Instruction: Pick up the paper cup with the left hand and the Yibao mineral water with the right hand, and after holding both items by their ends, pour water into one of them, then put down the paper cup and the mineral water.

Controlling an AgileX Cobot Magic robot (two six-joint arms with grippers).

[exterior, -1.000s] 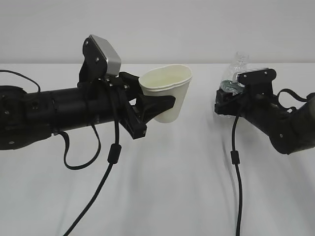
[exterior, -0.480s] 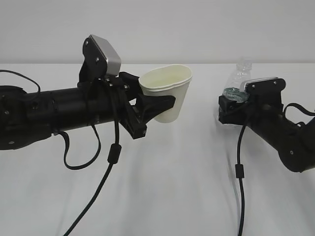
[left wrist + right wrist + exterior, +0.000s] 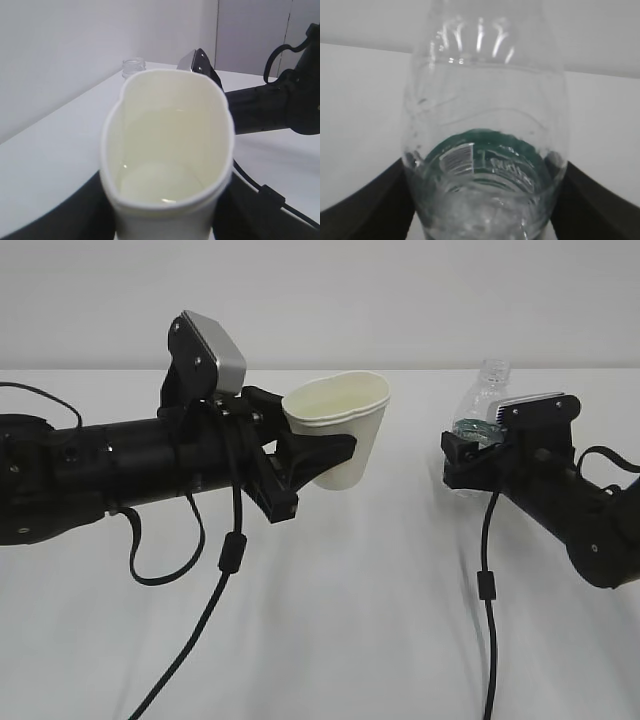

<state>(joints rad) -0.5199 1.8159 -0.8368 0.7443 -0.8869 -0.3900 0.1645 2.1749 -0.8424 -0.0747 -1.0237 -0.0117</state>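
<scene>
The left arm [image 3: 90,470] is a thick black tube. On top of it sits a grey-silver box [image 3: 208,352] with small dark screws on its black side. The left hand [image 3: 300,455] is black with blocky fingers. A black cable [image 3: 215,585] loops under the arm and has a fat lump on it. The right arm [image 3: 580,520] is black and rounded. It has a flat grey-silver plate [image 3: 530,400] on top. The right hand [image 3: 470,455] is black too. A thin black cable [image 3: 487,590] hangs from it, with a lump.
</scene>
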